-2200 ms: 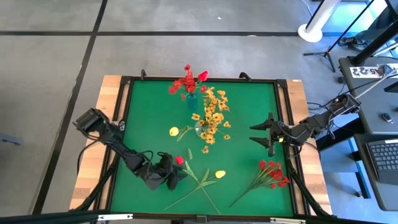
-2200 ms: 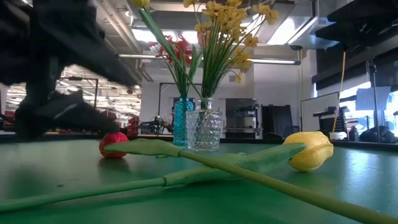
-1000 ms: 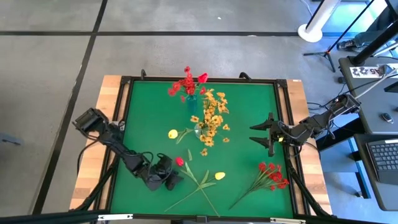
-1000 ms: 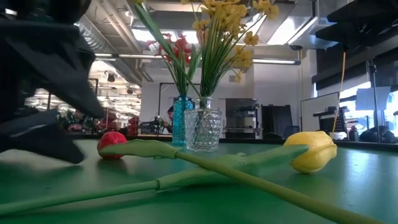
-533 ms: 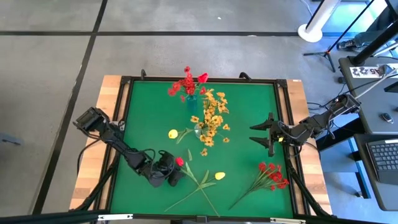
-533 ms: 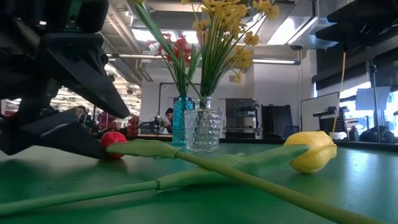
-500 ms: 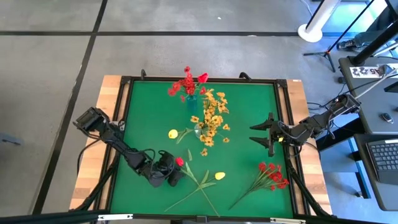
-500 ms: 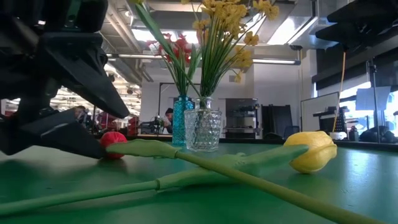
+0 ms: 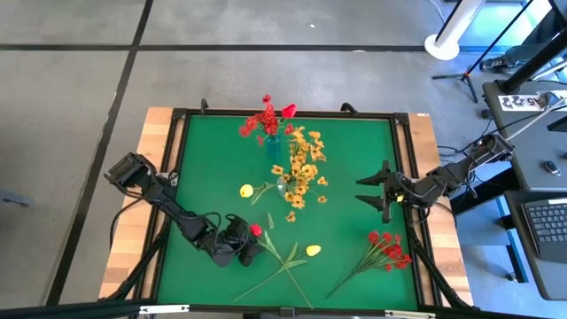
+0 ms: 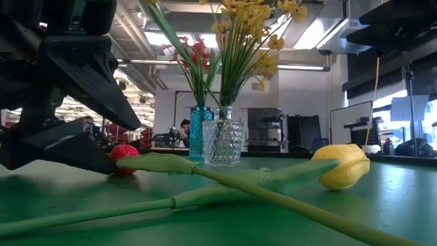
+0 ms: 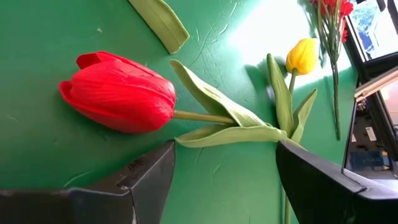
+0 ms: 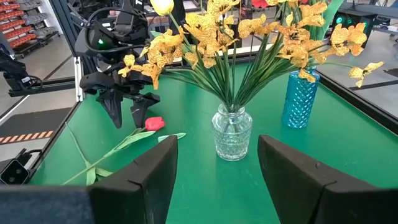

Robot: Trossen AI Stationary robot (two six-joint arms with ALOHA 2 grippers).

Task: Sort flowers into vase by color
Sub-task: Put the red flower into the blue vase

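A red tulip bud lies on the green mat on its side, and its stem crosses the stem of a yellow tulip. My left gripper is low over the mat near the front left. It is open, with its fingers both short of the red tulip's stem just behind the bud, touching nothing. My right gripper hangs open above the mat's right side, facing the vases. A blue vase holds red flowers. A clear glass vase holds yellow-orange sprigs.
A red sprig cluster lies at the near right of the mat. A single yellow bud leans left out of the clear vase. A black raised frame rims the mat. Bare mat stretches along the far left and between the vases and my right gripper.
My left gripper has edged toward the red tulip bud, staying low over the mat, and has then held still with its fingers apart. The flowers have stayed where they were.
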